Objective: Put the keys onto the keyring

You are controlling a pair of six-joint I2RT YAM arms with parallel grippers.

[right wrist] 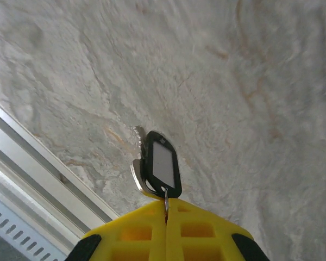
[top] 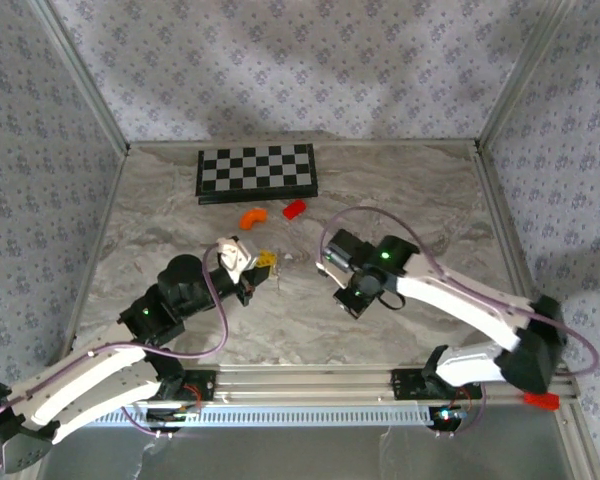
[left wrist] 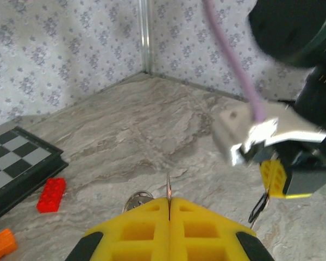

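Observation:
My right gripper [right wrist: 166,202] is shut on the small ring of the keys [right wrist: 160,163], a black oblong tag with a pale centre and a silver toothed blade [right wrist: 137,137] behind it. They hang just above the marble table. My left gripper [left wrist: 169,202] is shut on a thin metal edge seen end-on, and a silvery loop of the keyring [left wrist: 136,199] shows beside its left finger. From above, the left gripper [top: 266,262] and the right gripper [top: 323,262] face each other a short way apart at mid-table. In the left wrist view the keys [left wrist: 259,206] dangle under the right gripper's yellow fingers [left wrist: 274,177].
A folded checkerboard [top: 257,172] lies at the back of the table, with a red block [top: 294,208] and a curved orange piece [top: 252,216] just in front of it. Patterned walls enclose three sides. A metal rail [top: 310,382] runs along the near edge.

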